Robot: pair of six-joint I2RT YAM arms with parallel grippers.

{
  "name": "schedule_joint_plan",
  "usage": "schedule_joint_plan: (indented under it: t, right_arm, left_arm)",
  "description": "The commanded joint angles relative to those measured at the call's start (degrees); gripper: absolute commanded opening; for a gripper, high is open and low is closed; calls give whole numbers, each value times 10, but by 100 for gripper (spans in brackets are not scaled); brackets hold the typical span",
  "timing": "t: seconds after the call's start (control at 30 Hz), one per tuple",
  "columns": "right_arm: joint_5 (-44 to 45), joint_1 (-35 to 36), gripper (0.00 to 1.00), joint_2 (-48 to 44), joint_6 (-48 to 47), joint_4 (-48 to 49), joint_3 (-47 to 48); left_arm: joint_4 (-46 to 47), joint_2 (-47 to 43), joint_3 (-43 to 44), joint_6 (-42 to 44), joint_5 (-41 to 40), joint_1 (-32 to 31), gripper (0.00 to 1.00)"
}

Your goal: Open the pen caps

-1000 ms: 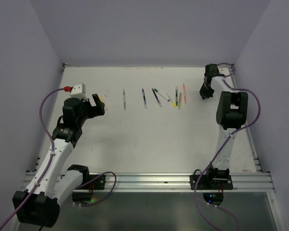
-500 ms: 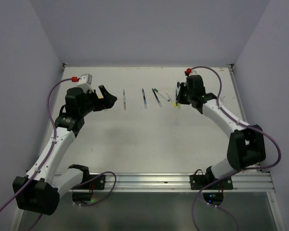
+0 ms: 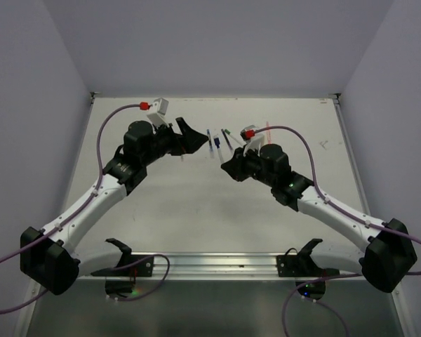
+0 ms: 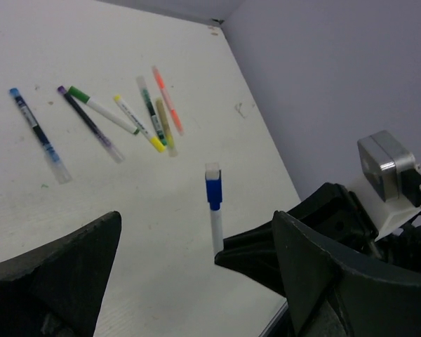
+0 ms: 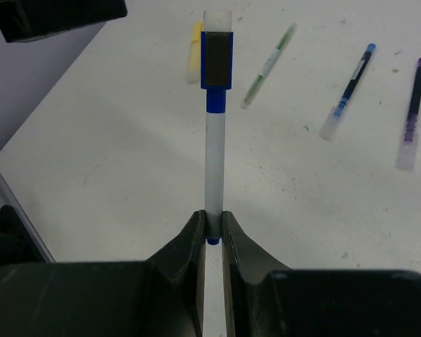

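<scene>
My right gripper [image 5: 212, 221] is shut on the lower end of a white pen [image 5: 212, 168] and holds it above the table. Its blue cap [image 5: 217, 60] points away from the gripper, toward the left gripper. In the top view the right gripper [image 3: 229, 167] is at mid-table with the held pen [image 3: 216, 147] angled toward my left gripper [image 3: 195, 138]. My left gripper [image 4: 196, 281] is open and empty, with the capped pen [image 4: 216, 232] and its blue cap [image 4: 213, 189] just beyond its jaws. Several other pens [image 4: 102, 110] lie in a row on the table.
On the table lie a blue pen [image 4: 35, 126], a purple pen [image 4: 88, 125], an orange-red pen [image 4: 167, 100], a yellow highlighter [image 5: 194, 42] and a green pen [image 5: 269, 64]. Walls close off the left, back and right sides.
The right gripper swung from the far right to the pen row and now holds the white pen at mid-table. The left gripper moved right and back toward it.
</scene>
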Motion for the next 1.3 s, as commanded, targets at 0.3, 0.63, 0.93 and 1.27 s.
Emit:
schedule_joint_plan:
  t: [0.3, 0.63, 0.93, 1.27]
  right_arm:
    - [-19, 36, 0, -31, -11, 83, -37]
    - [-22, 38, 0, -28, -10, 90, -44]
    - [-19, 43, 0, -23, -10, 96, -45]
    - [-23, 45, 28, -18, 3, 128, -55]
  left_arm:
    - [86, 52, 13, -1, -126, -111, 72]
    - [64, 66, 18, 12, -183, -136, 58]
    - [73, 81, 20, 16, -196, -144, 42]
    - [94, 61, -5, 21, -215, -145, 0]
